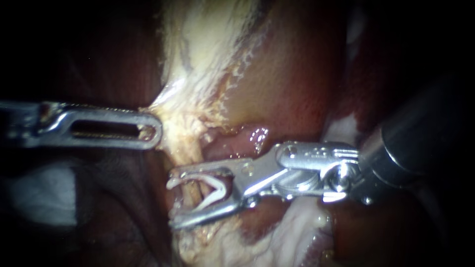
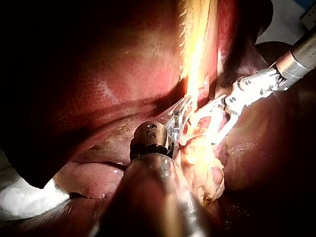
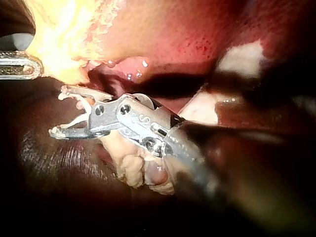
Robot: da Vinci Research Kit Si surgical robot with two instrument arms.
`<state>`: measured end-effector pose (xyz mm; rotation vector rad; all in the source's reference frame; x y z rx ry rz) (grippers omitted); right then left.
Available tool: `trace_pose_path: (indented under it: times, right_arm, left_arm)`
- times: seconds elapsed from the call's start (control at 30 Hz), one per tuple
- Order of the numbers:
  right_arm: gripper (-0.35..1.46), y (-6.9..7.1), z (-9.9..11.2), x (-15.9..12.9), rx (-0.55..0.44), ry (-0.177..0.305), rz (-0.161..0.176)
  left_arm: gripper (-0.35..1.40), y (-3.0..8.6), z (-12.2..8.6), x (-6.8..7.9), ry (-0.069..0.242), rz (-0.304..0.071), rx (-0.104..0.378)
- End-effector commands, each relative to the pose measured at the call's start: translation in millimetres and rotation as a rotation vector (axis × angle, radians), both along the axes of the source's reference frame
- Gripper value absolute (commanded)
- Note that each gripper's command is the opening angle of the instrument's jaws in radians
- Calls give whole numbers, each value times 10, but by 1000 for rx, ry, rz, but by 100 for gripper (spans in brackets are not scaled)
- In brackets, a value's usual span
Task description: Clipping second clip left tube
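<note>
A thin tan tube (image 1: pixel 189 163) runs down from pale yellowish tissue (image 1: pixel 208 49). My right instrument (image 1: pixel 172 201) comes in from the right; its jaws stand wide apart around the tube. They carry a white V-shaped clip (image 1: pixel 213 190), one arm lying against each jaw, with the tube passing through it. In the right wrist view the clip (image 3: pixel 79 116) shows between the same jaws (image 3: pixel 57 111). My left instrument (image 1: pixel 154 129), with a slotted jaw, is shut on the edge of the pale tissue above the clip. It also shows in the left wrist view (image 2: pixel 178 117).
Dark red liver (image 1: pixel 297 74) lies behind and to the right. A glistening pink bulge (image 1: pixel 250 138) sits just above my right instrument's jaw hinge. White gauze (image 1: pixel 44 193) lies at the lower left. Lumpy pale fat (image 3: pixel 133 168) hangs below the right jaws.
</note>
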<state>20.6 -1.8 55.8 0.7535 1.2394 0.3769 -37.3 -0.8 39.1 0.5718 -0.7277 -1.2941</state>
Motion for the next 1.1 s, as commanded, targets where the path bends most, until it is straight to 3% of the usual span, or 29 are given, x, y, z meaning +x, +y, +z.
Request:
trace_pose_path:
  times: [0.03, 0.47, 0.83, 1.1]
  right_arm:
    - [59, 0, 0, 0, 0, 1, -1]
    - [60, -3, -5, -5, 0, 3, -5]
    - [60, -3, -29, -33, -3, -8, 4]
    - [60, -4, -35, -48, -12, -28, 16]
  left_arm:
    - [-35, 0, 0, 0, 0, 0, 0]
    - [-35, 0, -1, 3, -1, 1, 0]
    - [-35, 4, -5, 9, -1, 3, 3]
    - [-35, 5, -7, 10, 0, 2, 3]
